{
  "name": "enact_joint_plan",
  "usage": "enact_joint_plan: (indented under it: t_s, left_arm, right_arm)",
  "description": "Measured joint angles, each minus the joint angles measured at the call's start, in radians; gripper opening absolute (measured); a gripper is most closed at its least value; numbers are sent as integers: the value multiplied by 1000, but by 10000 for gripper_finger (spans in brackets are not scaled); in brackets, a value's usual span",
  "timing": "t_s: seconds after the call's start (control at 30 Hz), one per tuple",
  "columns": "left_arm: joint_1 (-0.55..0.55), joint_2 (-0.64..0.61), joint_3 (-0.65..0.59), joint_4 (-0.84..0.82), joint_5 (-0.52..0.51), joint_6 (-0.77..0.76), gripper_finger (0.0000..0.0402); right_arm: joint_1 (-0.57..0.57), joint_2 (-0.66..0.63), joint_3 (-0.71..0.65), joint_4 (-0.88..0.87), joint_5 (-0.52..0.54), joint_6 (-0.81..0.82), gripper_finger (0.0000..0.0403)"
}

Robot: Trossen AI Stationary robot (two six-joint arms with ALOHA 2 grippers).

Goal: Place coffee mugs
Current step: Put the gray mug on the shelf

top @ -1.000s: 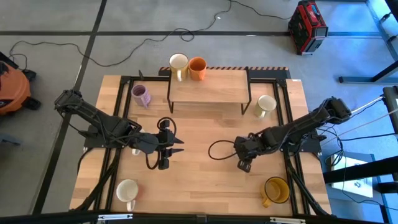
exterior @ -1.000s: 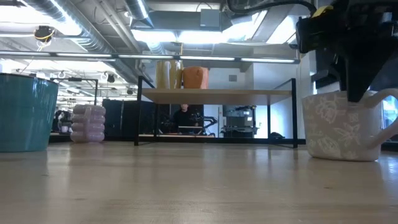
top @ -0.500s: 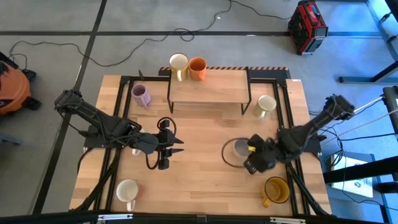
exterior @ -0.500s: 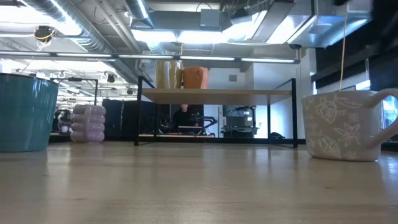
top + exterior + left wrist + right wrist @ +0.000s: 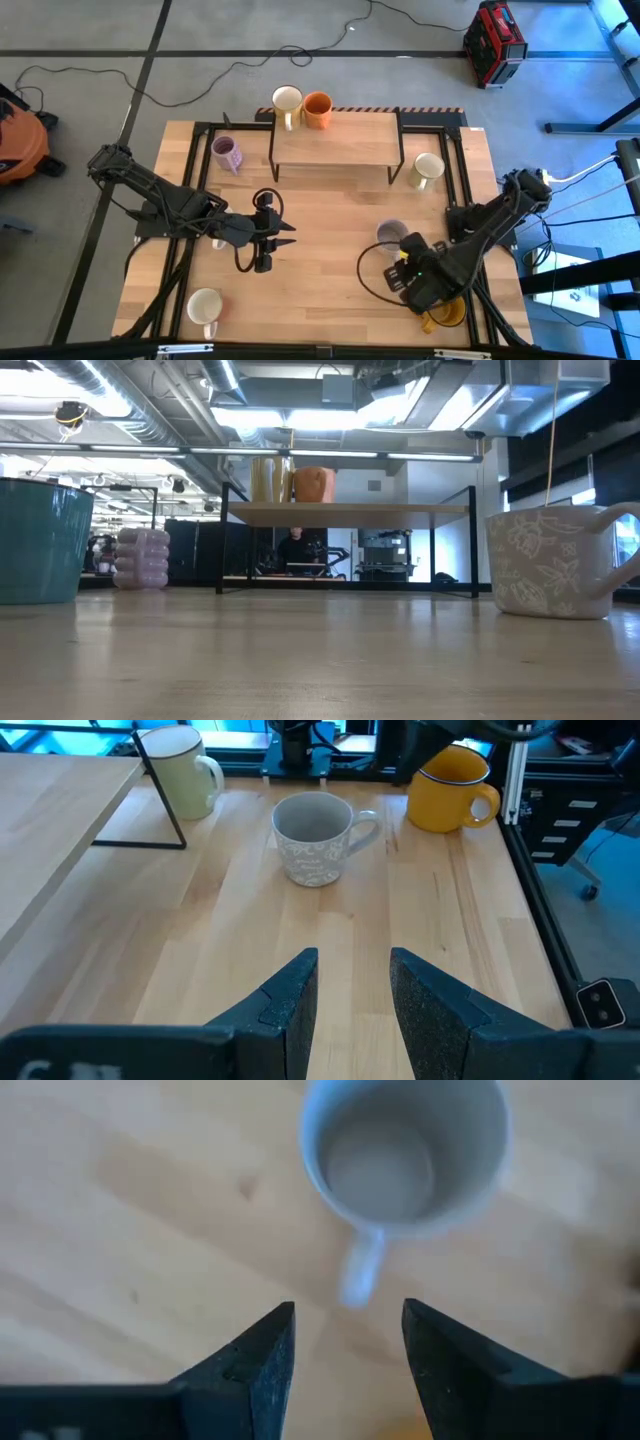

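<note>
A grey patterned mug [image 5: 392, 236] stands upright on the table right of centre, also seen in the low view [image 5: 553, 565] and the left wrist view [image 5: 314, 839]. My right gripper [image 5: 398, 272] hangs open just on its near side, pointing steeply down; its fingers [image 5: 262, 1350] are bare, and the mug's handle [image 5: 360, 1270] points toward them. My left gripper [image 5: 288, 236] is open above the table's middle left, aimed at the grey mug. An amber-yellow mug [image 5: 447, 310] is partly hidden under the right arm.
A cream mug [image 5: 287, 103] and an orange mug [image 5: 318, 108] stand at the far edge of a low wooden shelf [image 5: 335, 140]. A lilac mug [image 5: 227, 152], cream mugs [image 5: 428, 168] [image 5: 205, 305] and a teal mug [image 5: 40, 540] stand around the table.
My right gripper has come up off the grey mug and swung toward the table's near edge, rolling its wrist and tipping more steeply downward. The grey mug stays standing where it was, uncovered in the high view.
</note>
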Motion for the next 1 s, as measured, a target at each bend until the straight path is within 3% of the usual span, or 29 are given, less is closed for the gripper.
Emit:
enact_joint_plan:
  t_s: [0.1,0.3,0.67,0.8,1.0]
  left_arm:
    - [0,0,0,0,0,0,121]
    - [0,0,0,-1,0,0,121]
    - [2,0,0,-5,8,1,121]
    - [7,0,0,-5,8,4,121]
    - [15,0,0,-5,8,11,121]
  right_arm:
    - [-2,42,0,18,47,3,175]
    - [-1,69,-60,45,9,110,177]
    - [27,68,-205,211,51,179,222]
    - [27,68,-281,290,118,190,209]
    - [44,69,-343,348,173,202,156]
